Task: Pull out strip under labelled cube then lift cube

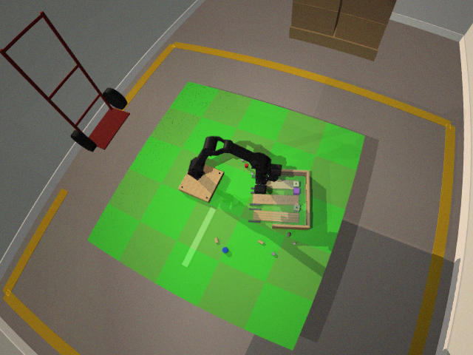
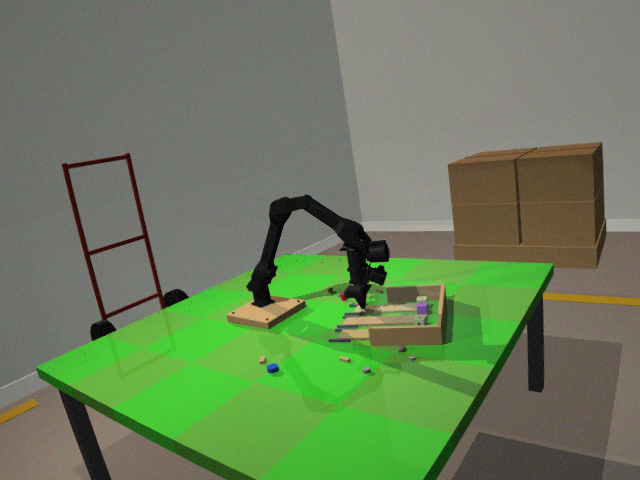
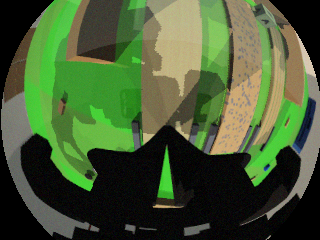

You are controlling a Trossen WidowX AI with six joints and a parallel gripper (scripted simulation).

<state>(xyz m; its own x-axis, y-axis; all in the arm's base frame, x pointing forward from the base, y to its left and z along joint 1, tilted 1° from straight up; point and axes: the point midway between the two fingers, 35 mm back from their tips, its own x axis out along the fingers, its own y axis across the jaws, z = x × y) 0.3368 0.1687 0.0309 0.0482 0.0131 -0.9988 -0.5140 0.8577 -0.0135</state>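
Three strips lie side by side, long axes running lengthwise from the arm side towards the walled far end: pale [image 1: 281, 186] [image 2: 388, 309] [image 3: 172, 30], speckled [image 1: 272, 199] [image 2: 381, 320] [image 3: 242, 90], grooved [image 1: 276, 217] [image 2: 355, 334] [image 3: 275, 85]! One labelled cube [image 1: 296, 183] [image 2: 421, 298] sits at the pale strip's far end, just beside the purple cube [image 1: 296, 190] [image 2: 422, 308]. And the jaws? Pinched shut and empty, pointing down at the pale strip's arm-side end!

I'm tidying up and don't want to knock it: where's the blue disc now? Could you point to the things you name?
In the top view, the blue disc [image 1: 225, 249] [image 2: 272, 368] lies on the green table, below the arm's wooden base [image 1: 193, 187] [image 2: 247, 321], nearest a small tan block [image 1: 216, 239] [image 2: 262, 359].
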